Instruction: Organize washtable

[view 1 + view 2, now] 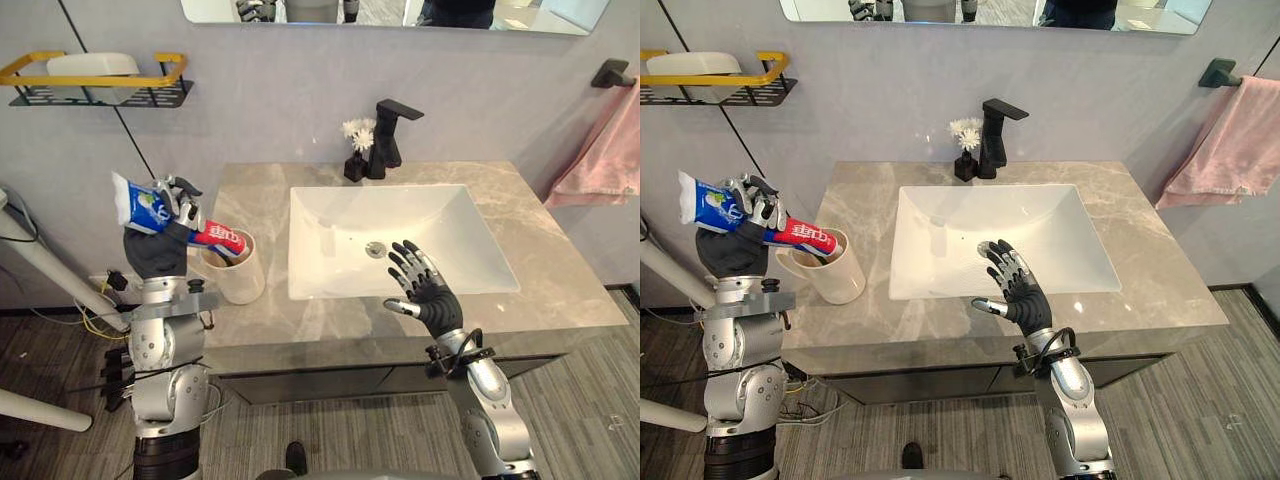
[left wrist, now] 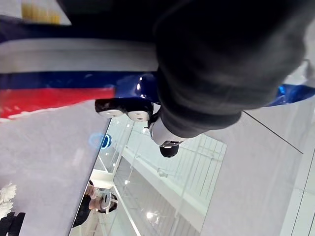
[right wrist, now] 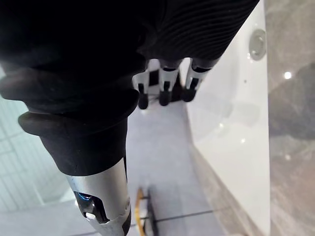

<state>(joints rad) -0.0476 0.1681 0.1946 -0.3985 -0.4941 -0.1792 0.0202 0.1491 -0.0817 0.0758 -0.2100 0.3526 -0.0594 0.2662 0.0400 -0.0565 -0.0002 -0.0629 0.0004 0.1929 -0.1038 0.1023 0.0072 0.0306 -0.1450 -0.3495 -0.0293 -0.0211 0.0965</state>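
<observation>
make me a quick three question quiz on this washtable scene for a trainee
1. True or false: the left hand is shut on the toothpaste tube.
2. The right hand is: A) open, fingers spread B) a fist C) pinching a brush
3. Fill in: the tube's red end is at the mouth of the pale ____.
Key: 1 true; 2 A; 3 cup.

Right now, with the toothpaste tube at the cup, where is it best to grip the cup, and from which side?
Grip the cup around its round wall, below the rim, coming from the sink side. The left hand holds the toothpaste tube slanting over the cup's left rim, so that side is probably too crowded.
</observation>
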